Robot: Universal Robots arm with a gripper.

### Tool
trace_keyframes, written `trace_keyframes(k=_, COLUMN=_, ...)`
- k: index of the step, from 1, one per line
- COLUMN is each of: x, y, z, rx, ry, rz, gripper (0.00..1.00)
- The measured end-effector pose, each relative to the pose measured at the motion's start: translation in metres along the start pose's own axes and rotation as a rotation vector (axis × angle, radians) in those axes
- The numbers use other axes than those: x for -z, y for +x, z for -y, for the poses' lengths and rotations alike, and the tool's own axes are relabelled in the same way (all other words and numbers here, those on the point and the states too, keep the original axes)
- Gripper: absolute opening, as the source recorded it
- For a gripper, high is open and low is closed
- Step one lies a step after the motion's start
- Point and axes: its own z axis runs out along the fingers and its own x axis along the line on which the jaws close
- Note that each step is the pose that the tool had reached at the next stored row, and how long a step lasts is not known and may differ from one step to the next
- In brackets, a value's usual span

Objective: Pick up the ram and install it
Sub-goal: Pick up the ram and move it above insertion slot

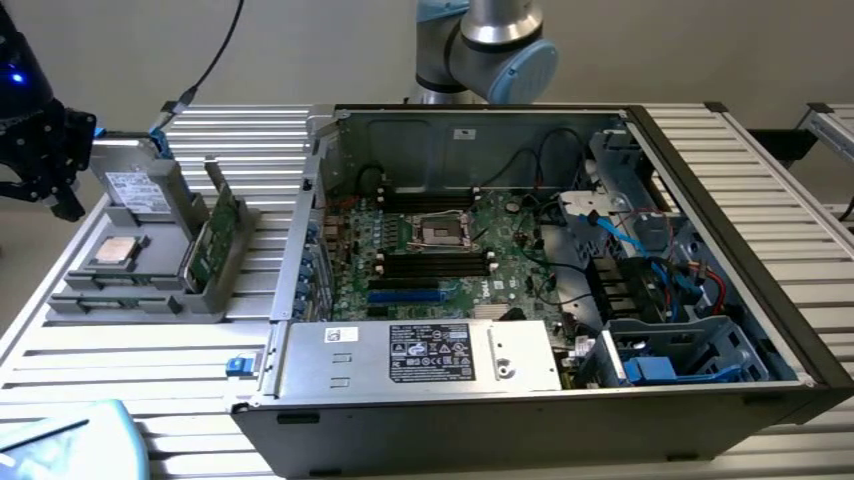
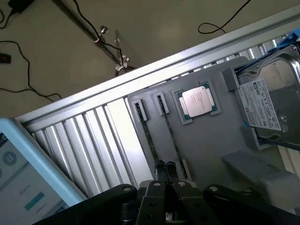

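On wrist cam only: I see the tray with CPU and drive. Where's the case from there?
Observer: The case lies on the table at the exterior view's right of the tray, open on top, motherboard exposed.
Operator: Those thin things in the tray slots, I only get them edge-on. What stands there?
Observer: A green card stands upright on the tray's side nearest the case.
Operator: Arm near the case?
Observer: No. The pincer hangs at the tray's far end, at the exterior view's left, well away from the case.
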Motion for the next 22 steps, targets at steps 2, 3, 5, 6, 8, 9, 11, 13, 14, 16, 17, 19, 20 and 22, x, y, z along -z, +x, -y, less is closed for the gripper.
trace_keyframes(k=2, x=-0.0013, y=-0.0001, z=0.0001, rx=0.035, ry=0.0023, rz=-0.0022, gripper=0.11)
trace_keyframes(k=3, x=-0.0019, y=-0.0001, z=0.0001, rx=0.054, ry=0.0036, rz=-0.0034, gripper=0.11)
trace_keyframes(k=5, x=-0.0029, y=-0.0002, z=0.0002, rx=0.09, ry=0.0058, rz=-0.0058, gripper=0.11)
trace_keyframes(k=6, x=-0.0035, y=-0.0002, z=0.0002, rx=0.108, ry=0.0071, rz=-0.0068, gripper=0.11)
trace_keyframes(k=8, x=-0.0045, y=-0.0003, z=0.0003, rx=0.144, ry=0.0095, rz=-0.0091, gripper=0.11)
trace_keyframes(k=9, x=-0.005, y=-0.0003, z=0.0003, rx=0.162, ry=0.0106, rz=-0.0103, gripper=0.11)
trace_keyframes(k=11, x=-0.0059, y=-0.0004, z=0.0004, rx=0.199, ry=0.0131, rz=-0.0126, gripper=0.11)
trace_keyframes(k=13, x=-0.0061, y=-0.0004, z=0.0004, rx=0.236, ry=0.0153, rz=-0.0151, gripper=0.11)
trace_keyframes(k=14, x=-0.0061, y=-0.0004, z=0.0003, rx=0.246, ry=0.0159, rz=-0.0157, gripper=0.11)
trace_keyframes(k=16, x=-0.0062, y=-0.0004, z=0.0004, rx=0.246, ry=0.0162, rz=-0.0155, gripper=0.18)
trace_keyframes(k=17, x=-0.0062, y=-0.0004, z=0.0004, rx=0.246, ry=0.0162, rz=-0.0156, gripper=0.18)
trace_keyframes(k=19, x=-0.0062, y=-0.0004, z=0.0004, rx=0.246, ry=0.0162, rz=-0.0155, gripper=0.25)
trace_keyframes(k=20, x=-0.0062, y=-0.0004, z=0.0004, rx=0.246, ry=0.0162, rz=-0.0156, gripper=0.31)
trace_keyframes(k=22, x=-0.0077, y=-0.0005, z=0.0005, rx=0.247, ry=0.0167, rz=-0.0151, gripper=0.31)
